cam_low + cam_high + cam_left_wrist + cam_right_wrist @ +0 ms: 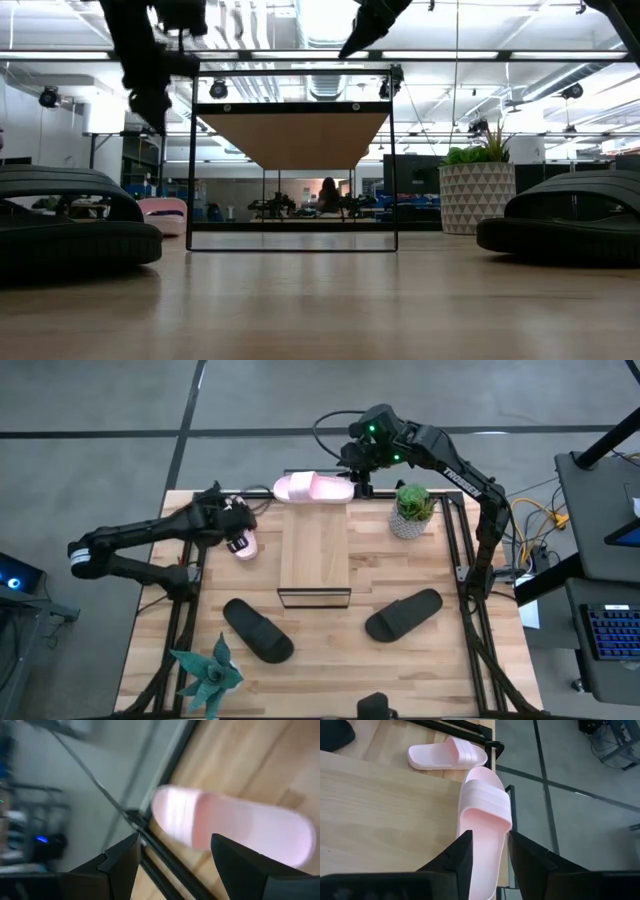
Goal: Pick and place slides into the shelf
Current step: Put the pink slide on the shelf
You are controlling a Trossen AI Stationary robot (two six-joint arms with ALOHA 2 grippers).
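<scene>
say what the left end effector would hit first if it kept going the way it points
Probably the pink slide lying on the table: the left end effector is open, and the slide sits straight ahead between its fingers, though depth is unclear.

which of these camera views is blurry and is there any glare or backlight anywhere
Left wrist view: motion-blurred, the pink slide smeared. Low view: backlit by bright ceiling lights, so the black slides and the shelf underside read dark. High and right wrist views: sharp, evenly lit.

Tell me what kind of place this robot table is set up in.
Most likely a robotics lab or open workshop floor. The low view shows an exposed industrial ceiling with strip lights and workstations far behind the shelf; the high view shows a grey concrete floor, loose cables and a keyboard.
</scene>
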